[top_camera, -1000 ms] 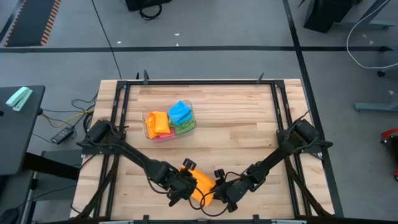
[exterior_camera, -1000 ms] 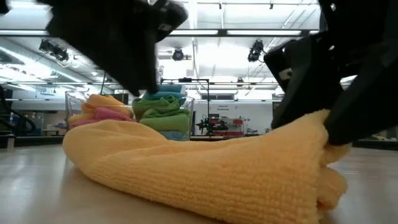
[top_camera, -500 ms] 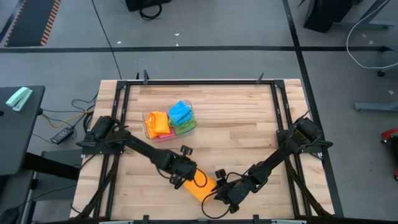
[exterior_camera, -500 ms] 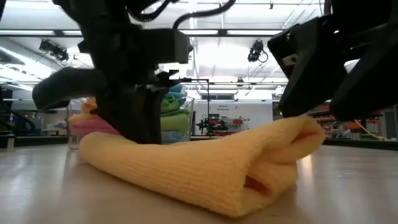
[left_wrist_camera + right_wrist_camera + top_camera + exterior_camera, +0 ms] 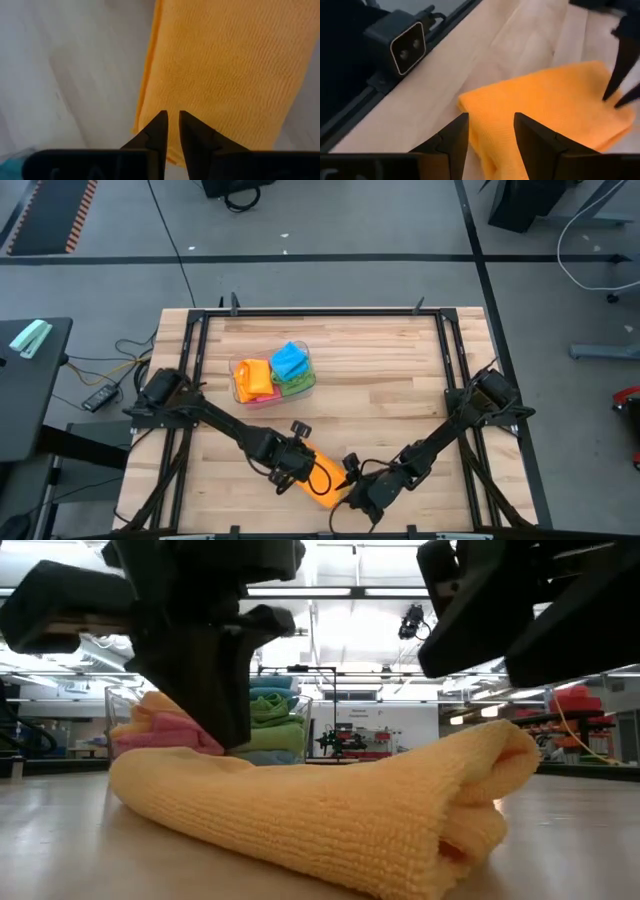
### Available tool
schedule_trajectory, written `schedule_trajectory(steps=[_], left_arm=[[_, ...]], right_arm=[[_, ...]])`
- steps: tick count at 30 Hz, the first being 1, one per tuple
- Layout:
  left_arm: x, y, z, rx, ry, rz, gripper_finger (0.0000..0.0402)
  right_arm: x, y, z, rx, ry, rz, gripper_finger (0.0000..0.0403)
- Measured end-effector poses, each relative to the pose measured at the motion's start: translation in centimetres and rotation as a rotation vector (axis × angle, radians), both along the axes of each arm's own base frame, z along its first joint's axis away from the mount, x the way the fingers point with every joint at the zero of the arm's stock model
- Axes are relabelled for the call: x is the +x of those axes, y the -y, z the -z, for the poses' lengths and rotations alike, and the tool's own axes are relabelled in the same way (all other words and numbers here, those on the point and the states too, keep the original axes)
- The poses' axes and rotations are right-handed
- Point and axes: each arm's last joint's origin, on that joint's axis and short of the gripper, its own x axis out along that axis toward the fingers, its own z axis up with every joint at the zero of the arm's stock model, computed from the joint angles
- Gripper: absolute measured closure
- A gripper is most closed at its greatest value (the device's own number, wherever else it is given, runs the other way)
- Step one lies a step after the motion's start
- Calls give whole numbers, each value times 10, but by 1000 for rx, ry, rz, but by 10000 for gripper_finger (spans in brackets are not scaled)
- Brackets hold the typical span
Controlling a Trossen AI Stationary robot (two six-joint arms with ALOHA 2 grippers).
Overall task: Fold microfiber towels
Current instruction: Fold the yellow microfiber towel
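Note:
An orange microfiber towel [image 5: 320,478] lies folded into a thick strip on the wooden table near its front edge. In the low view its doubled right end [image 5: 490,770] bulges up. My left gripper [image 5: 297,469] points steeply down at the strip's far-left end. Its fingers stand a narrow gap apart [image 5: 171,116] over the cloth beside one long edge. My right gripper [image 5: 352,488] is open at the strip's near-right end. Its fingers [image 5: 490,122] stand on either side of the towel's corner [image 5: 470,107] without touching it. My left gripper comes from above, slanting down, with its fingertips [image 5: 609,96] at the towel's top layer [image 5: 200,95] near the far-left end. Cloth shows between the fingers. I cannot tell whether the tips touch the cloth. The towel lies flat on the table.
A clear tub [image 5: 272,378] holding orange, pink, blue and green towels stands left of centre, behind the folded towel [image 5: 265,715]. A small camera [image 5: 407,45] sits at the table's front rail. Bare wood stretches toward the far and right sides.
My left gripper has gone from the near side of the towel toward the far edge, then come down at the towel's far-left end. The towel still lies as a folded strip with a doubled right end.

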Motion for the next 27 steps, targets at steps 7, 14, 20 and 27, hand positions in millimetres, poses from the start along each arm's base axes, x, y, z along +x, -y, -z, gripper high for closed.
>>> schedule_trajectory(steps=[7,14,20,27], left_arm=[[-2,2,-10,23,-43,-1,345],[-11,7,-19,25,-47,19,354],[-18,5,-32,3,-26,59,356],[-36,-5,-31,-73,119,81,367]], right_arm=[[1,0,1,-86,35,-13,217],[12,-15,8,-165,-1,-5,179],[33,-34,10,-319,-141,10,171],[30,-44,-10,-315,-134,-24,171]])
